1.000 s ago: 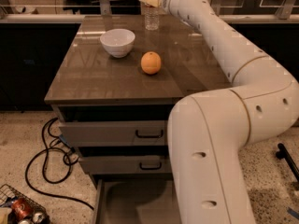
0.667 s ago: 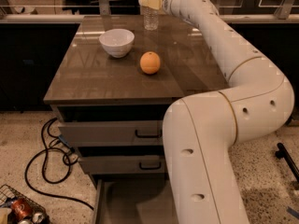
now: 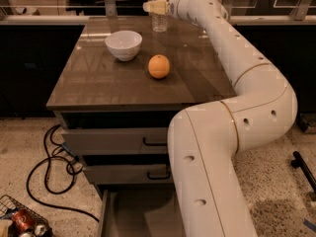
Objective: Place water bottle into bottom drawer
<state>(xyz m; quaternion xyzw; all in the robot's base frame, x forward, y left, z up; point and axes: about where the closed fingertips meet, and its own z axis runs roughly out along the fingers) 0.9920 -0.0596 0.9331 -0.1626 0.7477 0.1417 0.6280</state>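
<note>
At upper centre of the frame, the cream two-finger gripper (image 3: pixel 152 6) sits against the small clear ribbed plastic water bottle (image 3: pixel 159 22), which stands upright on the brown countertop (image 3: pixel 98 83); whether it clamps cannot be told. At lower centre, the deep grey bottom drawer (image 3: pixel 133 214) is pulled open.

No words, numbers or signs can be read anywhere. The water bottle (image 3: pixel 159 22) stands at the far edge of the bench (image 3: pixel 123 83), and no letters show on it. The gripper (image 3: pixel 154 6) is right at that bottle, up near its top half, and it has no writing on it. The red can (image 3: pixel 21 220) down on the floor is too blurry to read.
</note>
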